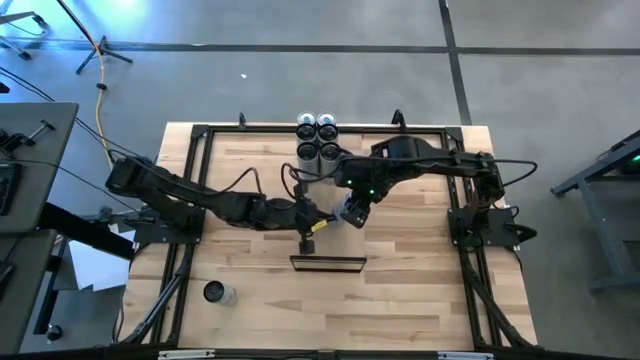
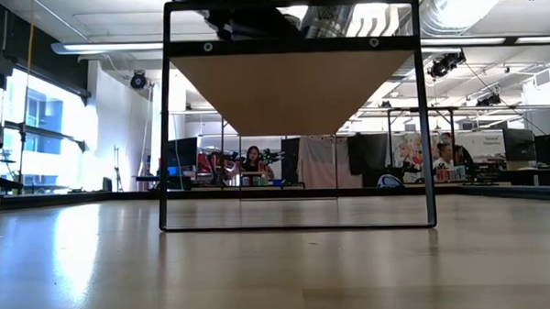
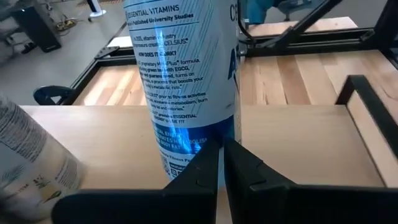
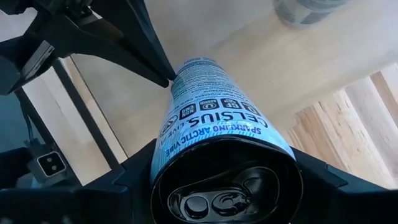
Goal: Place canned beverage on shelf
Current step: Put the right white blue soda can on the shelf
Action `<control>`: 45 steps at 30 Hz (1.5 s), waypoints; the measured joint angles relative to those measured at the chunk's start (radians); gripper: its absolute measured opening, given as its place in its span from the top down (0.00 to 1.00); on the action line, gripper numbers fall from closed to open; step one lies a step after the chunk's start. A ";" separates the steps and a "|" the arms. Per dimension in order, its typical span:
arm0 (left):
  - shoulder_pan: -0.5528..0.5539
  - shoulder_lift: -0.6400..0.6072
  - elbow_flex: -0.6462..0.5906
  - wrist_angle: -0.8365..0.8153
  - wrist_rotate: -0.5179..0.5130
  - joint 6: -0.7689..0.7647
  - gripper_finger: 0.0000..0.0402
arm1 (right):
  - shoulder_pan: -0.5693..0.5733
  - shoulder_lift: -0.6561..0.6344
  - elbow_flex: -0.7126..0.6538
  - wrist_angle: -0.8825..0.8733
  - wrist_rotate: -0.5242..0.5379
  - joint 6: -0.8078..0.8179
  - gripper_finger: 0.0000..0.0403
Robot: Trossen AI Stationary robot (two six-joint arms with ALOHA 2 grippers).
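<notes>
A tall white-and-blue Celsius can (image 3: 186,74) stands on the shelf (image 3: 298,143), a smooth light-wood platform with a dark end edge (image 3: 367,106) raised on a black frame (image 2: 427,122). My right gripper (image 1: 352,210) is above the can and shut on its top end (image 4: 227,186). My left gripper (image 3: 221,158) is shut, its tips at the can's lower side, and it also shows in the right wrist view (image 4: 165,76). The can's base is hidden behind the left fingers. A second pale can (image 3: 31,165) stands close by. My left gripper touches the can's side near its bottom (image 4: 177,78) with the tips of its shut fingers (image 3: 205,165). It comes in about level from the table's left. My right gripper pinches the can's top end (image 4: 280,152) between its two fingers (image 4: 134,171), from above and pointing down. The can stands nearly upright below it, its bottom end at the shelf's surface.
Several dark-topped cans (image 1: 317,138) stand together at the table's far edge. One loose can (image 1: 215,293) stands near the front left. A black frame (image 1: 200,180) runs around the tabletop. People sit in the room beyond (image 2: 254,160).
</notes>
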 joint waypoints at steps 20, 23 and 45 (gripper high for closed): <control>0.000 0.024 -0.003 0.020 -0.023 -0.012 1.00 | 0.000 -0.003 0.006 0.063 -0.007 -0.008 0.20; 0.000 0.022 -0.002 0.011 -0.027 -0.005 1.00 | 0.000 -0.003 0.006 0.059 -0.007 -0.011 0.20; -0.024 -0.256 -0.002 -0.327 -0.091 -0.127 1.00 | 0.064 -0.146 0.004 0.013 -0.007 -0.071 0.19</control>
